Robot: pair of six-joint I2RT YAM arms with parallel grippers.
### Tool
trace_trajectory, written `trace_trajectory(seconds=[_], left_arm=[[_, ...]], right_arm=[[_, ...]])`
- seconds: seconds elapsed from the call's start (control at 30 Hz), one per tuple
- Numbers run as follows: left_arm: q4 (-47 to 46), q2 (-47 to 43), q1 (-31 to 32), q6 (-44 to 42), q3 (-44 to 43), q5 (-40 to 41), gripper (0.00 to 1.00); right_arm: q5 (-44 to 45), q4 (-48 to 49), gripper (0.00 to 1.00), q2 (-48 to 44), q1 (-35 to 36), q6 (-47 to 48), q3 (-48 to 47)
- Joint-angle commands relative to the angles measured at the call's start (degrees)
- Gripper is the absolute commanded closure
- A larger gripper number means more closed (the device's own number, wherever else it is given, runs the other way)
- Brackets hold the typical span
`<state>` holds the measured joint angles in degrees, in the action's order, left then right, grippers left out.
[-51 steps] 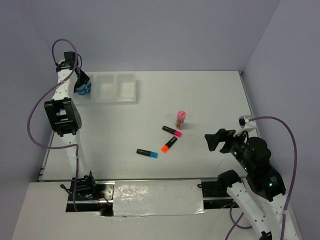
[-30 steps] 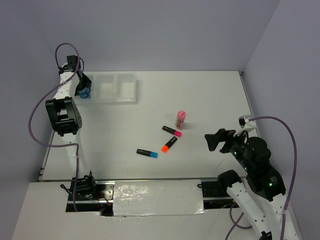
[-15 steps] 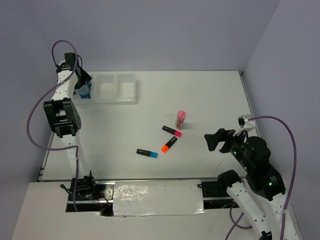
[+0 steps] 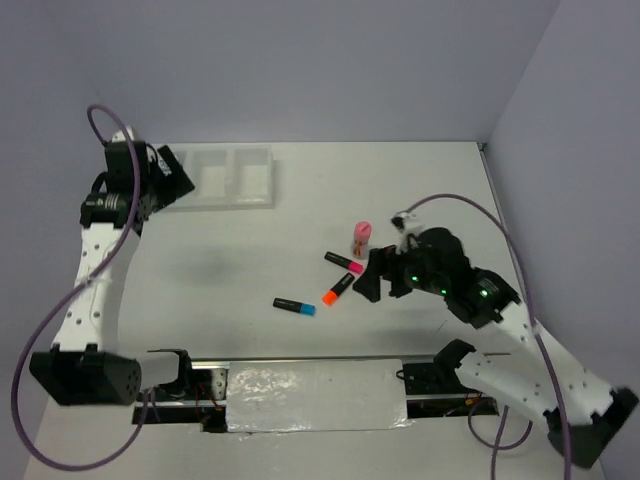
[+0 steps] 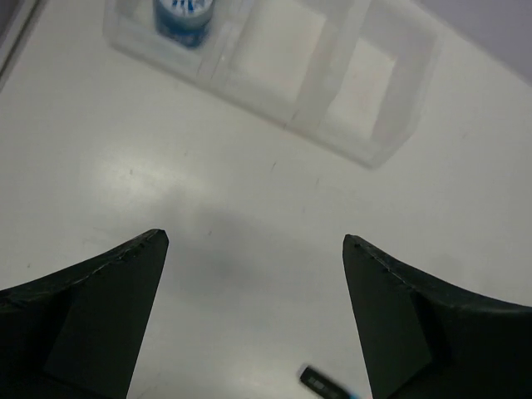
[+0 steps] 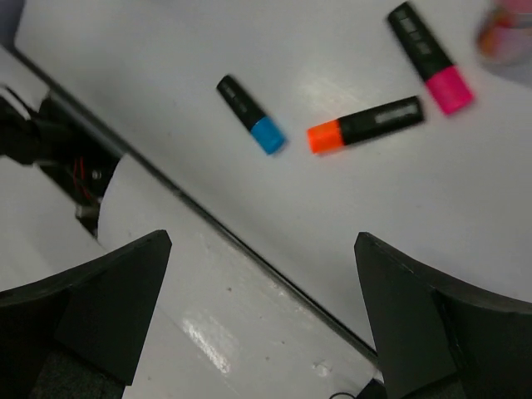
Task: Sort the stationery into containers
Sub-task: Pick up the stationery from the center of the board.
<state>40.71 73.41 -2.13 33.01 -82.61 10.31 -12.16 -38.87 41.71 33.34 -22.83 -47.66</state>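
Observation:
The translucent three-compartment tray (image 4: 237,177) stands at the back left and also shows in the left wrist view (image 5: 332,83). One blue roll (image 5: 184,15) stands in its left compartment; no second roll shows. My left gripper (image 4: 170,170) (image 5: 254,239) is open and empty, raised just near of the tray's left end. The blue-capped (image 4: 294,306) (image 6: 252,126), orange-capped (image 4: 338,289) (image 6: 366,125) and pink-capped (image 4: 343,263) (image 6: 430,56) highlighters lie mid-table. The pink-tan stick (image 4: 362,238) (image 6: 507,37) stands upright behind them. My right gripper (image 4: 368,283) (image 6: 263,238) is open and empty, raised just right of the orange highlighter.
The table's near edge (image 6: 208,224) runs below the highlighters, with a shiny white strip (image 4: 315,395) and the arm mounts beyond it. Walls close the back and the right side. The tray's middle and right compartments hold nothing.
My left gripper has pulled back and up from the tray's left compartment, leaving the blue roll there. My right arm has swung left from the table's right side to beside the highlighters.

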Motion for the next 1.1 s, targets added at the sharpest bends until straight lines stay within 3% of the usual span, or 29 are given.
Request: trace_trajectory(seconds=[0.0, 0.07, 0.2, 0.27, 0.4, 0.8, 0.87, 0.93, 1.07], left_arm=[[-1.41, -8.32, 0.37, -7.25, 14.0, -4.24, 0.01], [-3.0, -12.74, 0.37, -7.96, 18.51, -3.54, 0.01], [-7.03, -22.66, 0.46, -7.79, 30.1, -5.63, 0.01], [-10.47, -25.49, 0.46, -8.32, 33.46, -8.54, 0.01], [-11.08, -28.75, 1.43, -7.97, 34.17, -9.16, 0.01], [-9.77, -26.03, 1.6, -8.49, 33.21, -9.43, 0.01], [-9.86, -26.3, 1.69, -8.58, 33.39, -9.6, 0.01], [-10.03, -26.39, 1.69, -8.67, 33.39, -9.87, 0.01], [-10.21, -26.12, 1.69, -8.93, 33.3, -11.0, 0.01]], right_arm=[[6.78, 7.49, 0.0, 11.95, 12.85, -1.17, -4.01], [12.05, 8.63, 0.0, 18.81, 20.78, 2.95, -7.34], [14.19, 9.6, 0.13, 37.6, 25.01, 13.56, -11.66], [14.45, 10.22, 0.18, 41.5, 27.38, 17.53, -13.32], [18.05, 13.02, 0.19, 49.42, 28.09, 24.13, -14.92], [13.75, 15.58, 0.28, 62.43, 28.09, 27.4, -18.44], [13.05, 16.72, 0.36, 63.66, 28.09, 28.18, -17.47], [12.6, 16.55, 0.57, 64.54, 28.01, 28.63, -17.38], [10.77, 17.24, 0.78, 64.81, 28.18, 29.42, -15.89]])
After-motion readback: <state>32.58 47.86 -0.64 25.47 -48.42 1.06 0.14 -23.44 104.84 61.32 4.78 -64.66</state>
